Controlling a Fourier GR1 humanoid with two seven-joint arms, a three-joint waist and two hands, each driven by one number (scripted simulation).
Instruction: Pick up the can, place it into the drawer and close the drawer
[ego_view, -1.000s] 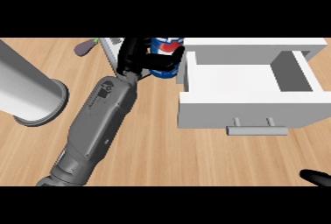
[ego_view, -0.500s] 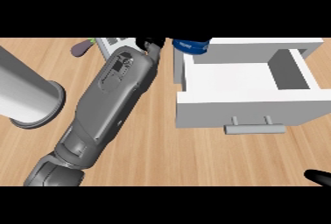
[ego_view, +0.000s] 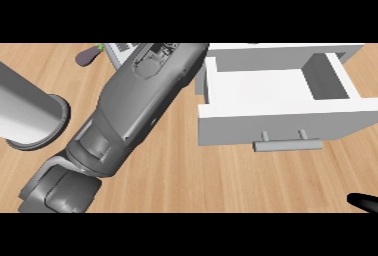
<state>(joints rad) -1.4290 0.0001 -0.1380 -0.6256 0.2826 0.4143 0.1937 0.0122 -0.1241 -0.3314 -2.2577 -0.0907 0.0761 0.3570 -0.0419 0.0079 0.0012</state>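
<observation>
A white box-shaped drawer (ego_view: 280, 105) is standing pulled open on the light wooden counter top (ego_view: 221, 175), its pale floor lying bare and showing nothing inside, its tall walls casting a grey shade in the far right corner. A grey bar handle (ego_view: 288, 144) is sticking out from the drawer's front panel toward the lower edge of the view. The grey left forearm (ego_view: 133, 115) is stretching diagonally from the lower left up to the top edge, just beside the drawer's left wall, and its upper end is running out of sight there, so the left hand itself is showing nowhere and whether it is holding anything cannot be told. The can is not showing in the head view, neither in the drawer nor on the counter, so its place cannot be told. At the lower right corner a small black part of the right hand (ego_view: 363, 202) is poking in from the edge, well apart from the drawer; too little of it is showing to tell how its fingers are set. A large grey upright cylinder with a flared round base (ego_view: 29, 117) is standing at the left edge, near the forearm but apart from it. Near the top, a small dark purple rounded object (ego_view: 89, 56) is lying just beside a light grey ridged object (ego_view: 122, 50) that the forearm is partly covering.
</observation>
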